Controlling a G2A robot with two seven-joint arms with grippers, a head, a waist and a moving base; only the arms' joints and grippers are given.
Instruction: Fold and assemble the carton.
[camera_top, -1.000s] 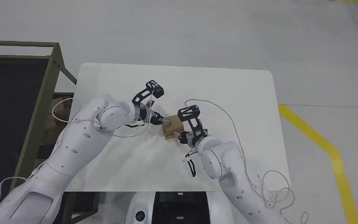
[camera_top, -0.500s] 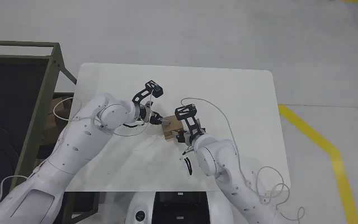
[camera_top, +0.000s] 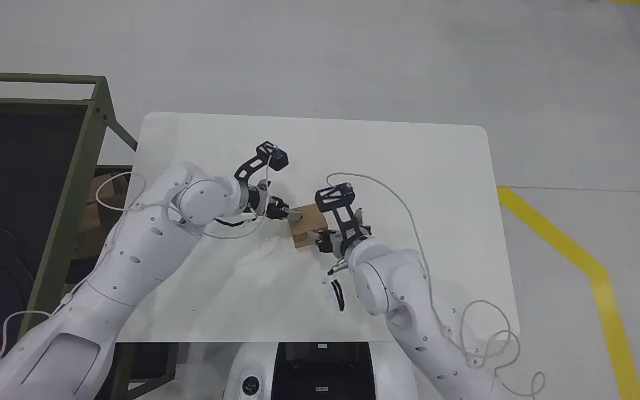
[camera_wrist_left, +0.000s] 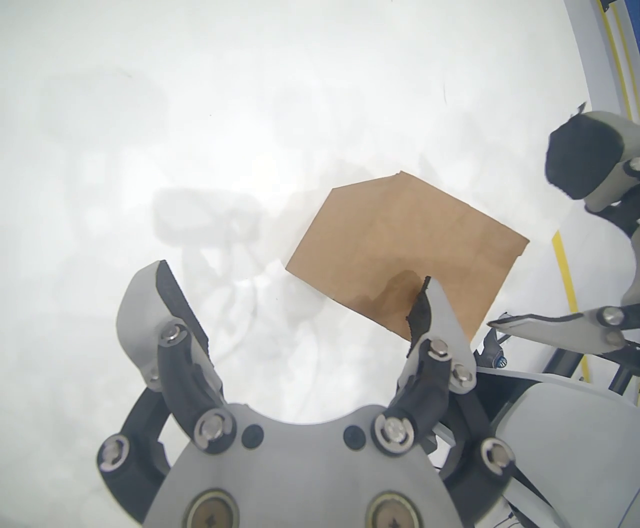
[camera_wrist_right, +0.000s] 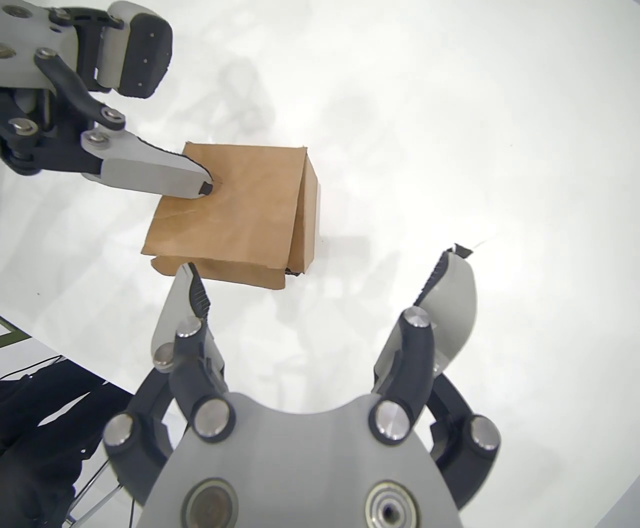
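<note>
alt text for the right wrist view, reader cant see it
A small brown carton, partly folded, sits on a white table, with one fingertip of the open left gripper resting on its top. The open right gripper is close beside it.

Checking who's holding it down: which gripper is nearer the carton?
Left. The left gripper has a fingertip on the carton top; the right gripper, open, sits just beside its edge.

Carton on table, roughly centred
</note>
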